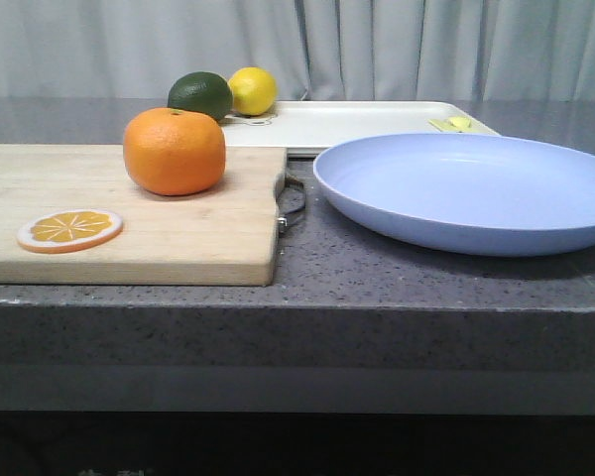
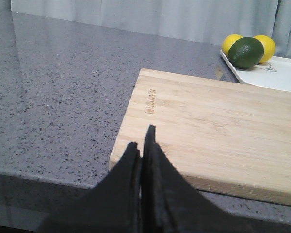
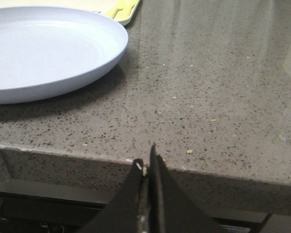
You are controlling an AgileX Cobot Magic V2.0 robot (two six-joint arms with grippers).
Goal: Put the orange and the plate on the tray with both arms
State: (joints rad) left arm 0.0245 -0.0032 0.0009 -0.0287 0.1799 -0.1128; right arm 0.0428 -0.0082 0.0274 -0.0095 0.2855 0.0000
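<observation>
One orange (image 1: 175, 151) and one slice (image 1: 70, 230) sit on the board (image 1: 178, 233); one empty plate (image 1: 471, 190) fronts the tray (image 1: 357, 124) holding two lemons (image 2: 252, 43) and a lime (image 1: 200, 96); left gripper (image 2: 141, 141) and right gripper (image 3: 146, 160) both closed.

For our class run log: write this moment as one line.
phase: start | left fingers: shut, empty | right fingers: shut, empty | round bright orange: on wooden board | lavender plate: on counter | cream tray: behind

The plate (image 1: 471, 188) runs off the right edge of the front view and hides the near right part of the tray (image 1: 357, 121) behind it. The cutting board (image 1: 129, 213) is cut off at the left edge. A lime (image 1: 200, 95) covers part of the lemon (image 1: 253, 90). The small yellow thing (image 1: 454, 124) on the tray is too small to tell.
</observation>
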